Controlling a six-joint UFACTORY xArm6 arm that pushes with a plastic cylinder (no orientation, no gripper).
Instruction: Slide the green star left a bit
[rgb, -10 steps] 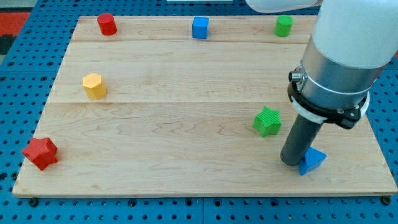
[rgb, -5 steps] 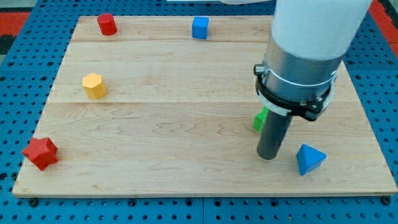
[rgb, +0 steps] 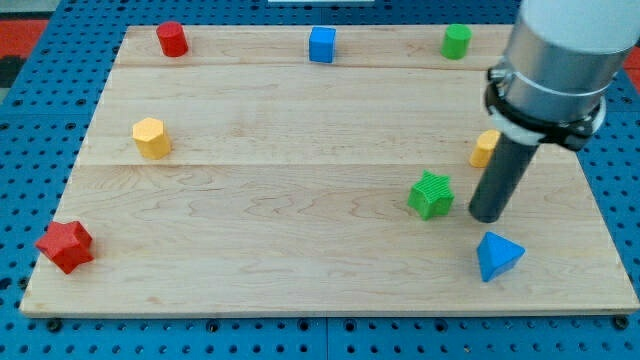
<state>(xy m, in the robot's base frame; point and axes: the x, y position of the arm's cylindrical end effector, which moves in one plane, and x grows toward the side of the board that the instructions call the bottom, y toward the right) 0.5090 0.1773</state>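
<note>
Jaws: I have none; my arm ends in a straight dark rod, so nothing here can stand apart, together or clamped on anything.
My tip (rgb: 487, 216): down at the tabletop (rgb: 300, 250), just beside the green star (rgb: 430, 194) on the view's right, a narrow gap showing between us.
Green star: lies in the right half of the tabletop, a little below the middle, flat on the wood.
Neighbours: the blue triangular block (rgb: 497, 255) sits below my tip toward the view's bottom; a yellow block (rgb: 485, 148) is half hidden behind my rod, shape unclear.
Far blocks: red cylinder (rgb: 172, 38), blue cube (rgb: 321, 44) and green cylinder (rgb: 456, 41) along the top edge; yellow hexagon (rgb: 151, 137) and red star (rgb: 65, 246) at the view's left.
Handling: I judge the star small, light and rigid, likely to slide easily on smooth wood; its points may make it twist if struck off centre.
Where to press: its right face, level with its middle, pushing gently toward the view's left.
Path: open wood lies to its left.
</note>
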